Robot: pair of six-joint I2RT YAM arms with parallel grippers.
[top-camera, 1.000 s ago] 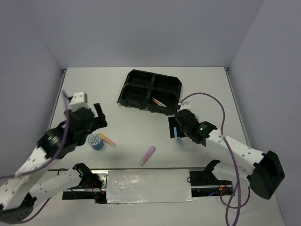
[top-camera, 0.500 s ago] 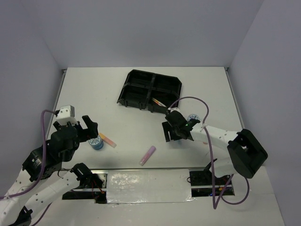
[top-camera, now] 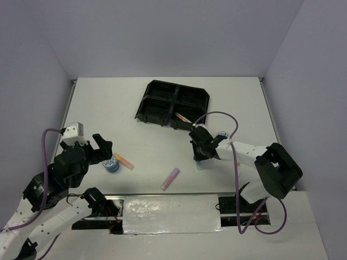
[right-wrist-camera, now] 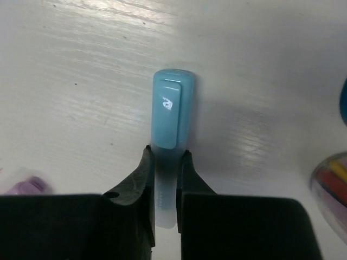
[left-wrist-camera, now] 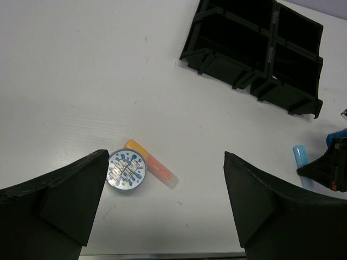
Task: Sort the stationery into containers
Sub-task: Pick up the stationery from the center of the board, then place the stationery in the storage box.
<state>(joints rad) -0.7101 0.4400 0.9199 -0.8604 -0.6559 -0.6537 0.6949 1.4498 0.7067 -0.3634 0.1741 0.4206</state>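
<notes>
Table (top-camera: 108,103), white between plain grey walls, carries from above a black tray (top-camera: 172,103) at its far side, a purple marker (top-camera: 170,178) well nearer, and the right claw (top-camera: 201,156) just off the tray's near right corner. The left wrist view shows the left claw (left-wrist-camera: 166,156) gaping wide over a small blue tub just beside an orange marker (left-wrist-camera: 154,165), well apart from the tray. In the right wrist view, the right claw pinches a light blue marker (right-wrist-camera: 169,108) lying flat on the table.

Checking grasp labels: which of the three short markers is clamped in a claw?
The light blue marker, pinched by the right claw; the orange marker and purple marker lie loose, ungripped.
</notes>
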